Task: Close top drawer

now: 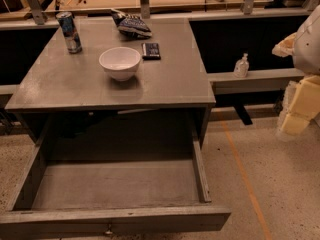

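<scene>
We found the wide grey top drawer [125, 218] pulled far out of the desk, with the robot's pale yellow and white gripper [299, 109] well apart from it at the right edge.

The drawer's flat front lay along the bottom of our view, its small round metal knob [108, 230] just showing at the centre, and its bare inside was open to us below the grey tabletop [65, 86]. The gripper hung over the speckled floor to the drawer's right, higher in our view than the drawer front and touching nothing; it was wide open. On the tabletop stood a round white bowl [120, 62], a tall metal drink can [69, 32], a crumpled dark snack bag [131, 25] and a small flat black packet [151, 50].
</scene>
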Robot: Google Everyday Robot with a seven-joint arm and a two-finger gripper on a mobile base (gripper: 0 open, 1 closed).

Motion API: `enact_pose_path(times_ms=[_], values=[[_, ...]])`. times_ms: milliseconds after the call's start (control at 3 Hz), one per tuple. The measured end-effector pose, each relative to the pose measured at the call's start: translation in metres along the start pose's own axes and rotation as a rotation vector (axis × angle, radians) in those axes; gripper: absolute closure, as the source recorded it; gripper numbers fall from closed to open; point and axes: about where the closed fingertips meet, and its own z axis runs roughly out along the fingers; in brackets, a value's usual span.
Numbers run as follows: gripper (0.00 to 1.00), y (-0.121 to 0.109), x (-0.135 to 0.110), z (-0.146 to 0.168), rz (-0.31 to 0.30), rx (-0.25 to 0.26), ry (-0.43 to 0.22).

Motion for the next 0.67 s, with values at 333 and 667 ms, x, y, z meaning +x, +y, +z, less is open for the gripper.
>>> enact_pose_path(times_ms=[333, 667], values=[[0.0, 0.0, 0.0, 0.0, 0.0, 0.0, 0.0], [0.16, -0.0006, -0.0012, -0.0022, -0.001, 0.01, -0.003]])
